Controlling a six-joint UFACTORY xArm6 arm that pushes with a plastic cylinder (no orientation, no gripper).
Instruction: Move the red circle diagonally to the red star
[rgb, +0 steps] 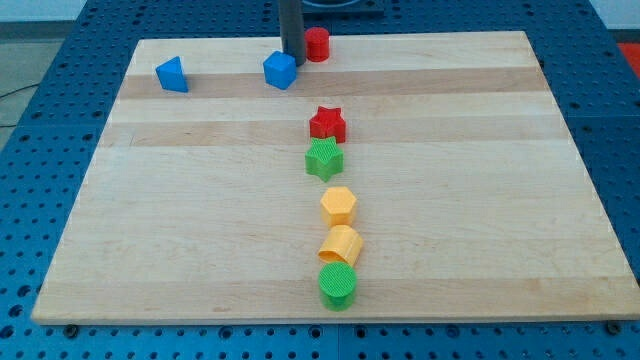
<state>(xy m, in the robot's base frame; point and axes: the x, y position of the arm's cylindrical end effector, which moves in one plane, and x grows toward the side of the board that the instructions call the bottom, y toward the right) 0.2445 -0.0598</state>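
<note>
The red circle (317, 44) is a short red cylinder near the top edge of the wooden board (200, 220), just right of centre. The red star (327, 124) lies below it, near the board's middle. My tip (292, 55) comes down just left of the red circle, between it and a blue cube (280, 71), close to both. I cannot tell whether the tip touches either block.
A blue triangular block (172, 75) lies at the top left. Below the red star a column runs down the view: a green star (324, 159), a yellow hexagon (339, 206), a yellow block (341, 245) and a green cylinder (337, 285).
</note>
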